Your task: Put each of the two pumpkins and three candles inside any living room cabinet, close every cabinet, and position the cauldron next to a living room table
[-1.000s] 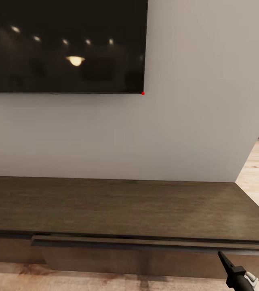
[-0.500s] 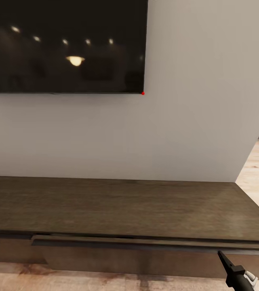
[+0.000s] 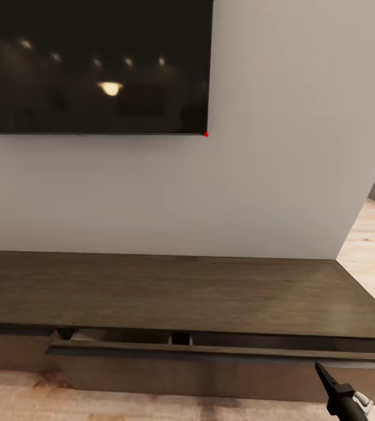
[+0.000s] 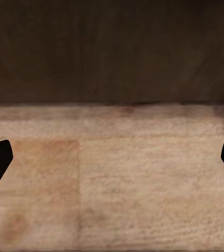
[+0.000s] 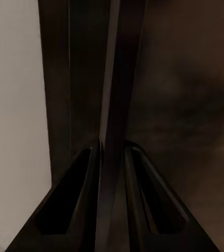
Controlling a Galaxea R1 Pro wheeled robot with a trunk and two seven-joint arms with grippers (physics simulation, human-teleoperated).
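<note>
Grey wall is seen behind the long dark-brown cabinet (image 3: 181, 292), with a dark wall screen (image 3: 93, 64) mounted above it and pale wooden floor (image 3: 374, 234) showing at the right. One wide drawer front (image 3: 210, 351) is stood slightly out from the cabinet body, so that a narrow slot of pale interior is exposed along its top edge; nothing can be made out inside it. The drawer's long axis is laid across the view, side to side.

The right tool (image 5: 112, 152) is set at the drawer's right end, its fingers (image 5: 72, 189) closed narrowly about the thin top edge of the front, as seen in the right wrist view. The left tool (image 4: 112, 160) is spread wide and is pointed at bare floor below the cabinet face.

The right arm is judged the nearer; a pull straight away from the wall is called for. No pumpkins, candles or cauldron are in sight.
</note>
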